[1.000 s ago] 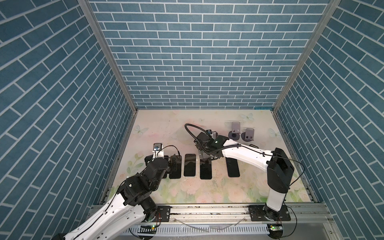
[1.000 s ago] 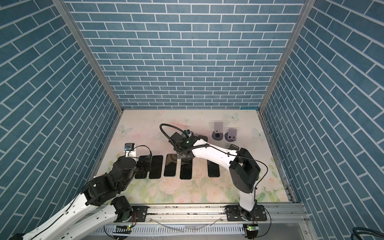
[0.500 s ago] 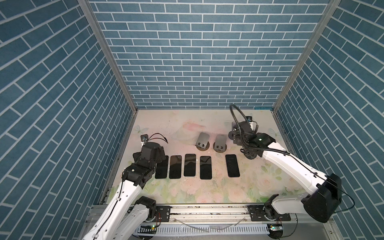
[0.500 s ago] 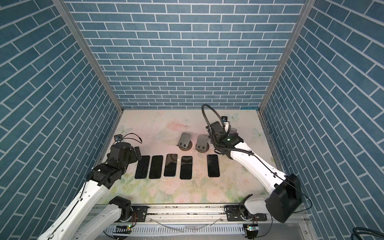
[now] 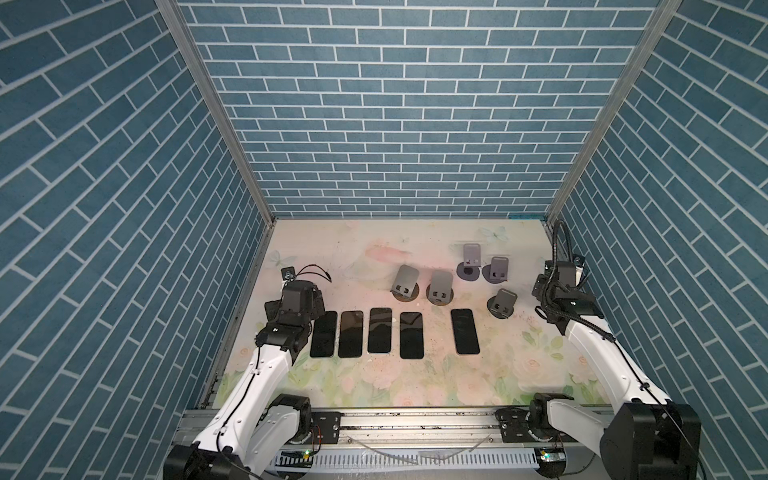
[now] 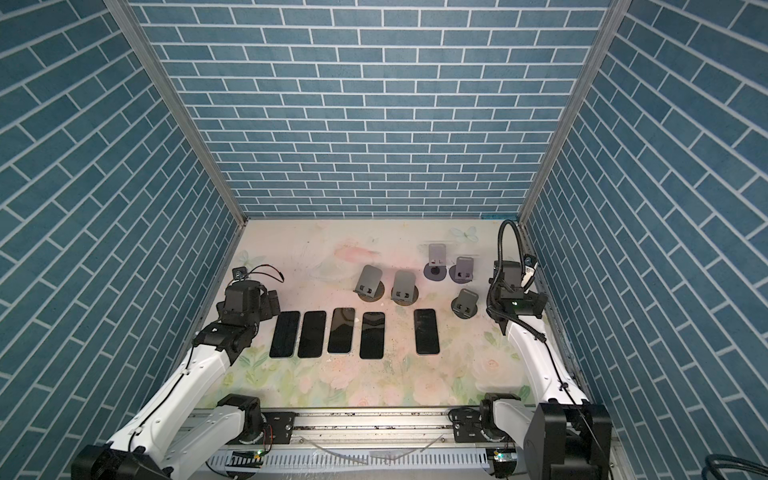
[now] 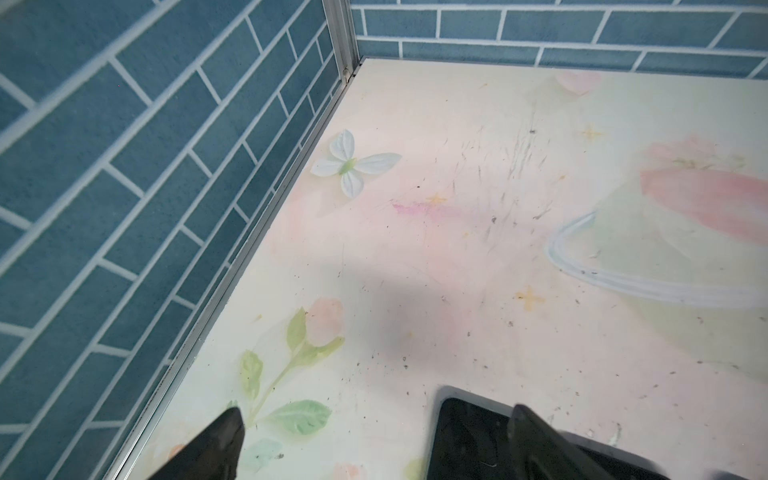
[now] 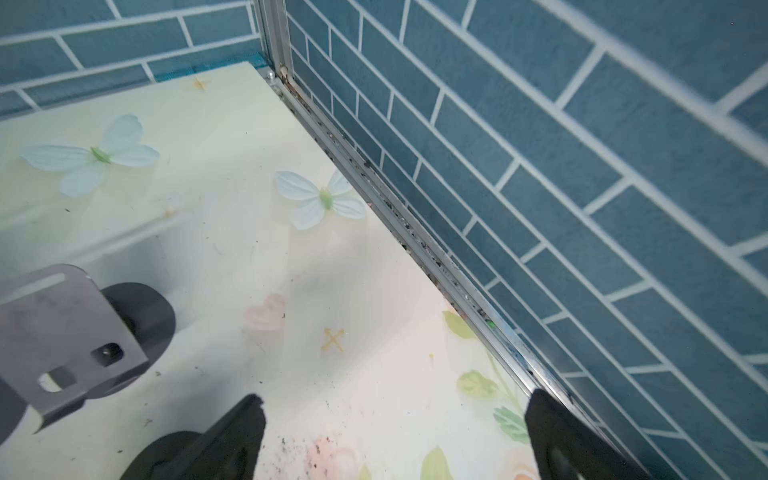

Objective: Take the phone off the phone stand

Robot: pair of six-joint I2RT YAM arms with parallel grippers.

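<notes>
Left gripper [image 7: 378, 415] and right gripper [image 8: 397, 399] both gape wide, holding nothing.

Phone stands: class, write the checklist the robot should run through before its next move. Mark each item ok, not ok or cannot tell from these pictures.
1. All five stands empty: ok.
2. All five phones flat on the table: ok.
3. Open, empty left gripper: ok.
4. Open, empty right gripper: ok.
5. Fingers clear of the leftmost phone: cannot tell; one left finger overlaps it in the wrist view.
</notes>
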